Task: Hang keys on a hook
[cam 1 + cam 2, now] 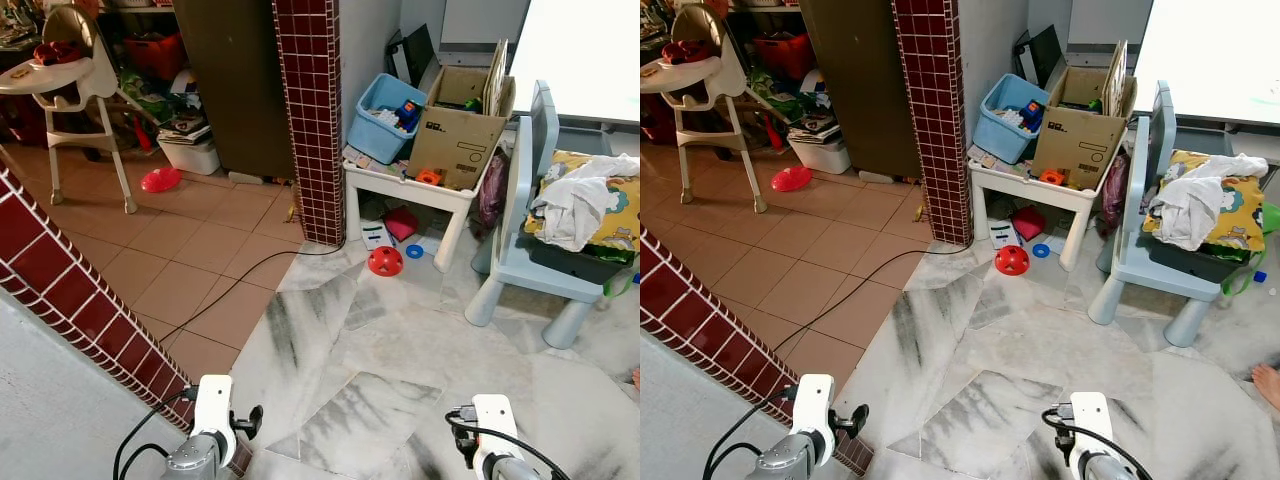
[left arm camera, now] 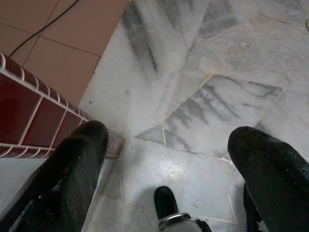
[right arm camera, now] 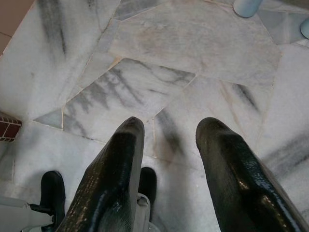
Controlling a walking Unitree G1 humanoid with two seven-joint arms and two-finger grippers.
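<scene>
Both arms hang low over the marble floor. My left arm [image 1: 212, 420] is beside the low red-tiled wall [image 1: 90, 310]. In the left wrist view my left gripper [image 2: 169, 164] is open, its two black fingers [image 2: 72, 183] spread wide with only floor tiles between them. My right arm [image 1: 494, 435] hangs over grey-veined marble. My right gripper [image 3: 169, 159] is open too, its fingers [image 3: 116, 179] apart and holding nothing.
A red-tiled pillar [image 1: 308, 120] stands ahead. A white low table [image 1: 400, 185] carries a blue bin [image 1: 385, 115] and a cardboard box [image 1: 460, 135]. A pale blue chair [image 1: 525, 260] holds clothes. A red ball [image 1: 385, 261], a black cable [image 1: 230, 290] and a high chair [image 1: 70, 80] are around. A person's foot [image 1: 1268, 385] is at right.
</scene>
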